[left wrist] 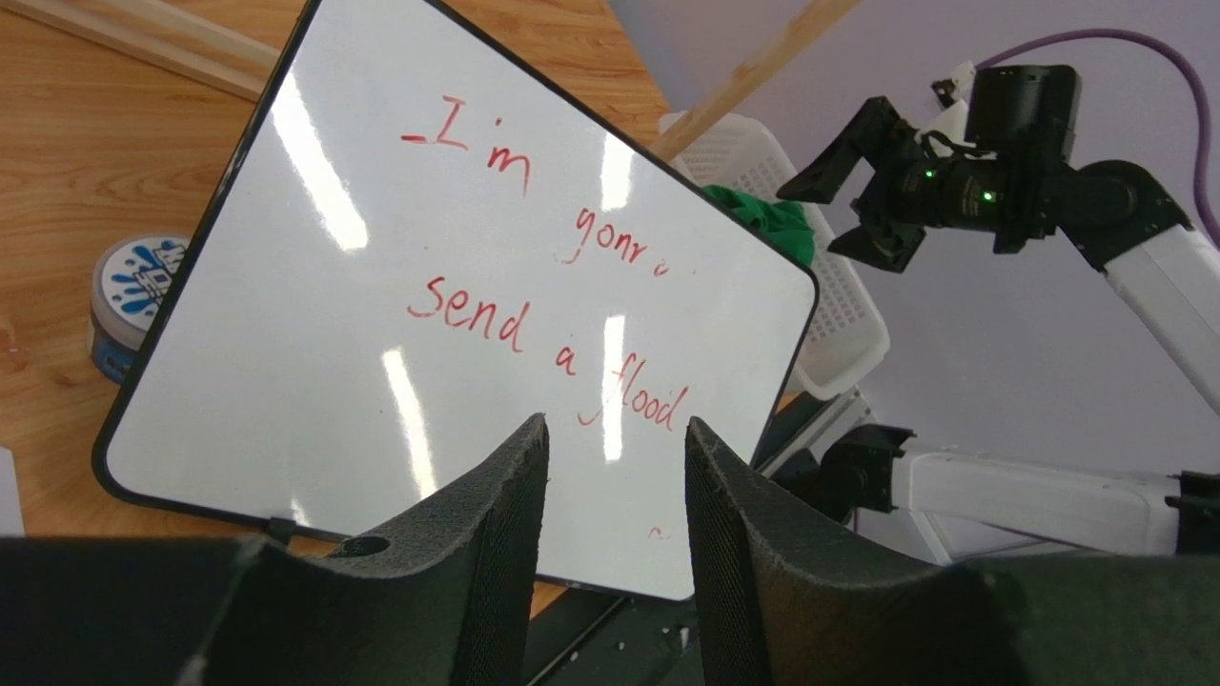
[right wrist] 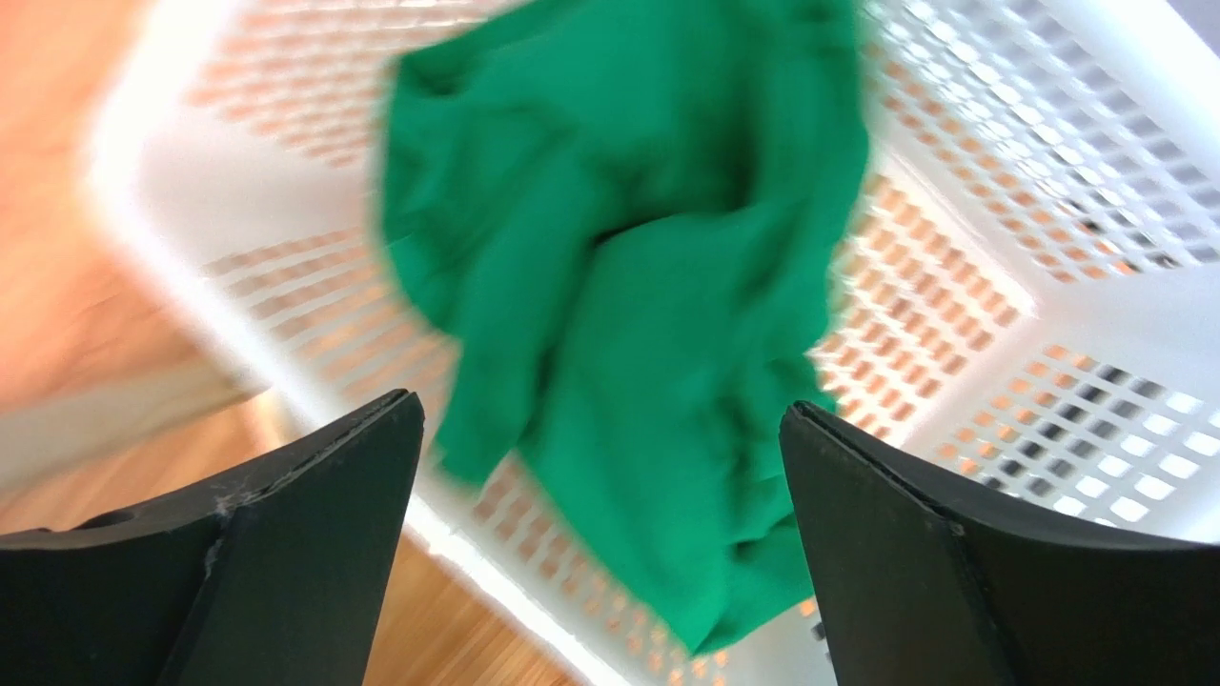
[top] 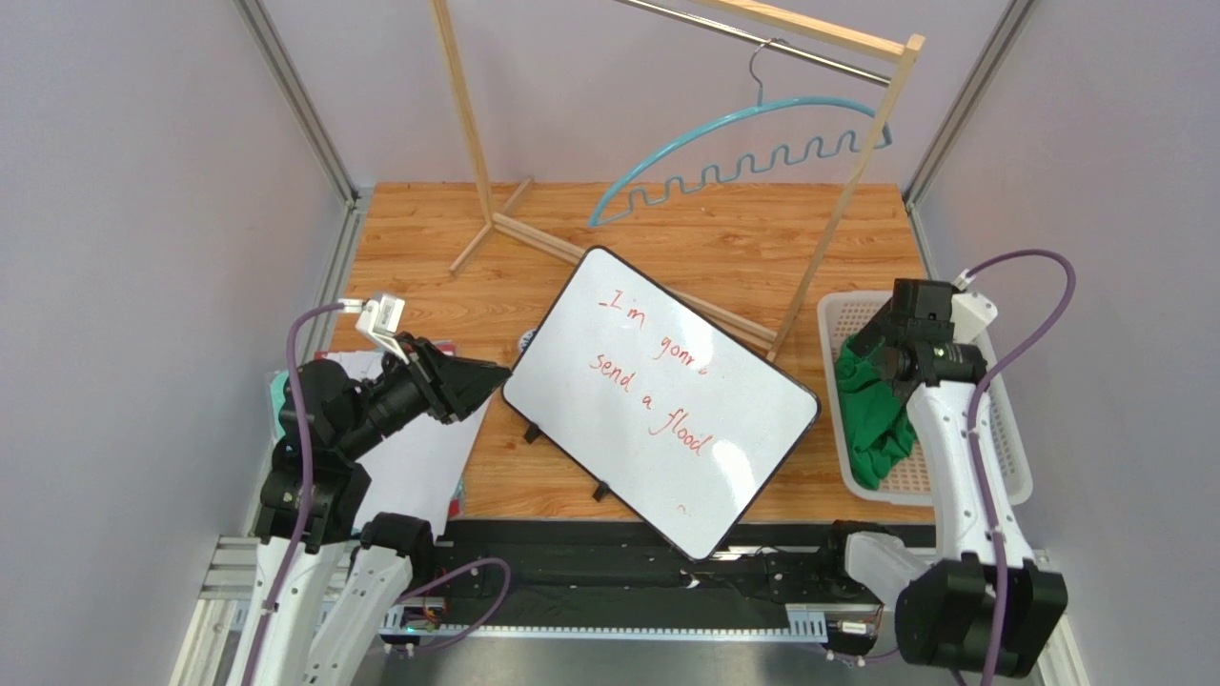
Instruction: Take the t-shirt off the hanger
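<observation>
T-shirt (right wrist: 630,286), one, lies in one basket (right wrist: 1031,143), one hanger (top: 788,102) hangs apart; left pincer (left wrist: 616,429), right pincer (right wrist: 602,405) released.

The whiteboard (top: 652,429) carries the only writing that can be read: red handwritten marker stepping down across the board, "I'm" at the top, then "gonn" with its last letters faint and incomplete, then "send a" and "flood" below. In the left wrist view a small round tin (left wrist: 132,286) just beside the board's edge has a blue and white printed lid, but no words on it are legible.
</observation>
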Tool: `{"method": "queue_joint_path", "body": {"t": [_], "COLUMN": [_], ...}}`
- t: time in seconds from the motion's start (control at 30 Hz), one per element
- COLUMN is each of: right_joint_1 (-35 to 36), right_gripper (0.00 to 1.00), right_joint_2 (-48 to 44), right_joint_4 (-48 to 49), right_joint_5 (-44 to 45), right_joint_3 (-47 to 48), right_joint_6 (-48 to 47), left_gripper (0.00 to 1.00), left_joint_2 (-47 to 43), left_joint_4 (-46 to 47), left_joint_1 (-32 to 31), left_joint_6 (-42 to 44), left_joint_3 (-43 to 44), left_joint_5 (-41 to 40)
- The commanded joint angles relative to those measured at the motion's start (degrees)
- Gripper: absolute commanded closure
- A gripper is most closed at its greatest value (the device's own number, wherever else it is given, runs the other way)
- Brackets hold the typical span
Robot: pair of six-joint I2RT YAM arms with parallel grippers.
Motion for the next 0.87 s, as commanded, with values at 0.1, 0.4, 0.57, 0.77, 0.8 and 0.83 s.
{"method": "queue_joint_path", "body": {"t": [0.1, 0.4, 0.57, 0.77, 0.8, 0.83], "right_joint_1": [13.5, 18.2, 18.2, 18.2, 18.2, 18.2], "right_gripper": [0.00, 0.00, 0.00, 0.00, 0.00, 0.00], "right_joint_2": [-15.2, -25.7, -34.1, -34.7, -34.8, -35.1], "right_joint_4": [5.0, 3.6, 5.3, 6.9, 8.6, 10.1], "right_joint_5": [-7.5, -26.9, -32.3, -44.4, -46.6, -49.1], "right_joint_3": [-0.8, 0.4, 2.3, 0.9, -0.3, -1.0], "right_joint_6": [0.0, -4.0, -5.0, -3.7, -3.5, -3.2], "left_gripper": [0.53, 0.50, 0.50, 0.49, 0.48, 0.48], "left_joint_2": [3.9, 6.3, 5.2, 1.4, 1.1, 0.6], "left_joint_4": [6.9, 14.9, 15.5, 17.8, 19.0, 20.5], "left_joint_1": [0.2, -6.2, -9.0, -9.5, -9.5, -9.5], "left_joint_6": [-1.5, -5.5, -6.8, -9.6, -10.3, -12.2], "left_joint_3": [-3.3, -7.3, -8.8, -13.6, -14.4, -16.1], "left_joint_5": [3.4, 1.9, 1.0, 2.4, 4.7, 6.0]}}
